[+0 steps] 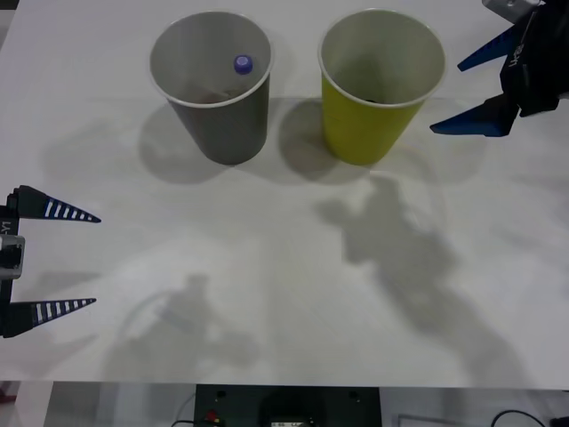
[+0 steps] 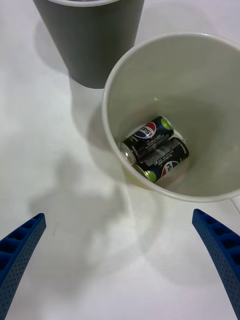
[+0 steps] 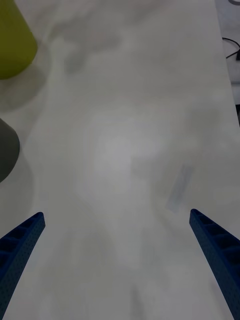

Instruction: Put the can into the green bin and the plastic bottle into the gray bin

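The gray bin [image 1: 222, 124] stands at the back left of the table, and the plastic bottle [image 1: 243, 63] lies inside it, blue-violet cap up. To its right stands the green bin [image 1: 364, 129]. In the right wrist view, two dark cans [image 2: 150, 132] lie side by side on the floor of the green bin [image 2: 108, 100], with the gray bin [image 2: 95, 45] behind. My right gripper [image 1: 446, 98] hangs open just right of the green bin, nothing between its fingers [image 2: 118, 215]. My left gripper [image 1: 96, 261] is open and empty at the table's left edge.
The white table [image 1: 267, 267] stretches bare in front of both bins. Its front edge runs along the bottom, with a black unit [image 1: 286, 406] and cables below it. The left wrist view catches the green bin [image 3: 12, 45] and the gray bin [image 3: 6, 150].
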Tool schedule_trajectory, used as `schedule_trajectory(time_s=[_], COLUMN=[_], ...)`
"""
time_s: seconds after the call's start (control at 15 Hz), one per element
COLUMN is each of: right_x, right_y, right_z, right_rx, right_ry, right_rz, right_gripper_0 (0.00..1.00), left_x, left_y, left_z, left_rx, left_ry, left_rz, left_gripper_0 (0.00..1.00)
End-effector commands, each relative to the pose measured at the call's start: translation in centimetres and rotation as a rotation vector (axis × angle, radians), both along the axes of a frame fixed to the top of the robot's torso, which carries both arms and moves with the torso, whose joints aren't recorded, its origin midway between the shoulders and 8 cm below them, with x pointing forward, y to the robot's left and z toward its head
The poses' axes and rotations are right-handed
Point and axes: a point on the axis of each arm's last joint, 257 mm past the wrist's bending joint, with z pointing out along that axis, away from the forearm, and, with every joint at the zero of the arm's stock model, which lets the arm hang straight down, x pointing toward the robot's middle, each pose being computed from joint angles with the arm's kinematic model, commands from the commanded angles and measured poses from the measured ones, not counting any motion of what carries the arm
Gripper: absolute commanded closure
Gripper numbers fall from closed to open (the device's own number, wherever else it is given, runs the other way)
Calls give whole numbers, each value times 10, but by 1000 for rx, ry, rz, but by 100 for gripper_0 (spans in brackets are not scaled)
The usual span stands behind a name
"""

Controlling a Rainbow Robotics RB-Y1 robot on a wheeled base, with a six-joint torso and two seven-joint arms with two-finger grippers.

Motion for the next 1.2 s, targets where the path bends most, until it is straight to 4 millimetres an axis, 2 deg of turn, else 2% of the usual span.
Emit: schedule_trajectory(time_s=[0.07,0.27,0.8,1.2], right_x=[-16,-30,-55,-77], right_y=[-7,-14,-48,-69], right_z=[-20,-40,-85,-112], right_rx=[0,-1,-70,-59], right_ry=[-4,-12,-63,-22], right_rz=[71,153,280,278], right_gripper_0=[0,0,0,0], left_x=[0,0,0,0], left_y=[0,0,0,0], left_z=[0,0,0,0], left_rx=[0,0,0,0], left_ry=[0,0,0,0], left_rz=[0,0,0,0], left_gripper_0=[0,0,0,0])
